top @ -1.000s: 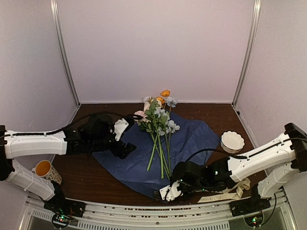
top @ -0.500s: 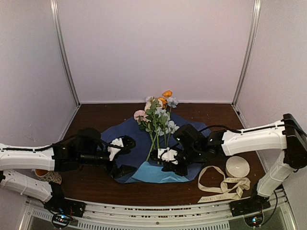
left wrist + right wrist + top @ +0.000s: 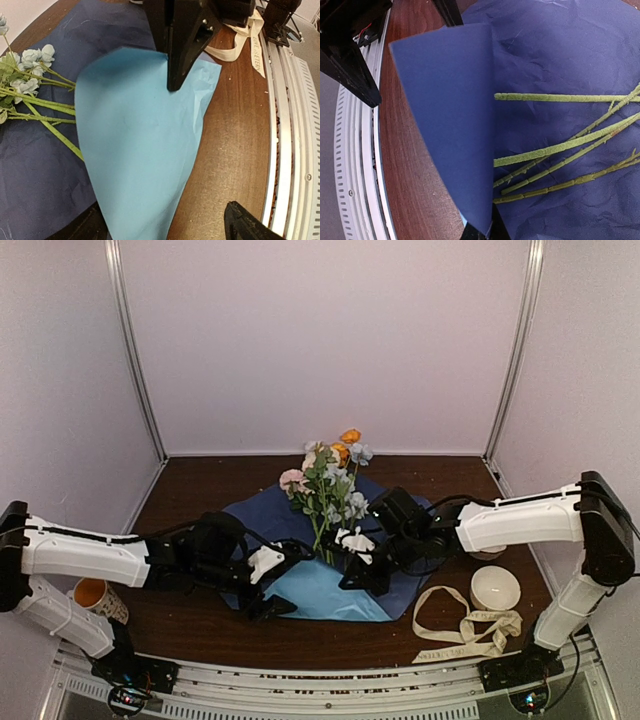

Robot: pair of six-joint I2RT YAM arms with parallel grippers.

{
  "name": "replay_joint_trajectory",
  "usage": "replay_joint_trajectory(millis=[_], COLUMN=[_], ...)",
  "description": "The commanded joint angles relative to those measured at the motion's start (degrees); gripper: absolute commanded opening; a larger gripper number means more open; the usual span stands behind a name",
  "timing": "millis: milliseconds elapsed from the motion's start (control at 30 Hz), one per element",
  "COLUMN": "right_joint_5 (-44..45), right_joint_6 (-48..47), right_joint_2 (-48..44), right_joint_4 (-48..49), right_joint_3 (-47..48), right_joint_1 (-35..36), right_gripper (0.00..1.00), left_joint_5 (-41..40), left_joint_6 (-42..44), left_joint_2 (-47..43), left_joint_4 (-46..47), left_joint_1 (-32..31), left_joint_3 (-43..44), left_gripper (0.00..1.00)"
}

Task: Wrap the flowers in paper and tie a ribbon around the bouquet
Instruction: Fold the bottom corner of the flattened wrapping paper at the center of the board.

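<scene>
Brown tabletop (image 3: 200, 480): right hand (image 3: 350, 558) clenched on a paper (image 3: 310, 592) corner, held folded over the flowers' (image 3: 325, 485) stems; left hand (image 3: 283, 580) released alongside; wrap looks barely begun, ribbon (image 3: 460, 625) untouched.

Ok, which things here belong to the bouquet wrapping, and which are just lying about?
Part of the job: flowers, blue wrapping paper, cream ribbon.
Lying about: white bowl, cup.
</scene>
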Motion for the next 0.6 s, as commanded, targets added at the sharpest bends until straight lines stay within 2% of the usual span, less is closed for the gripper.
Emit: replay_joint_trajectory(millis=[0,67,167,267,400,533,567], right_joint_5=[-2.3,-3.2,-3.9,-3.9,-3.0,-1.2,-0.9], right_joint_6=[2.9,3.8,4.3,4.5,5.7,7.9,8.5], right_joint_2=[-0.4,-0.4,-0.9,-0.9,-0.9,-2.0,-2.3], right_joint_4=[3.2,4.0,4.6,4.9,5.8,8.7,9.6], right_joint_3=[-0.5,-0.7,-1.4,-2.1,-2.8,-4.6,-5.1], right_joint_1=[-1.0,-1.3,-1.6,-1.9,-2.3,-2.6,-2.6], right_gripper=[0.0,0.0,0.0,0.0,0.0,0.0,0.01], left_joint_5=[-3.4,-7.2,-7.8,-7.1,-3.7,-3.1,-3.3], left_joint_6=[-0.5,-2.2,-5.2,-5.2,-4.5,-4.5,-4.8], left_joint_2=[2.4,3.8,4.6,6.1,9.1,12.0,12.5], left_joint_4=[2.8,4.5,9.0,9.6,8.4,6.9,6.6], left_joint_1=[-0.1,0.2,2.3,2.5,2.5,2.7,2.9], left_joint_3=[2.1,1.7,-0.4,0.6,2.7,4.1,4.4], left_gripper=[0.82,0.81,0.75,0.64,0.4,0.0,0.0])
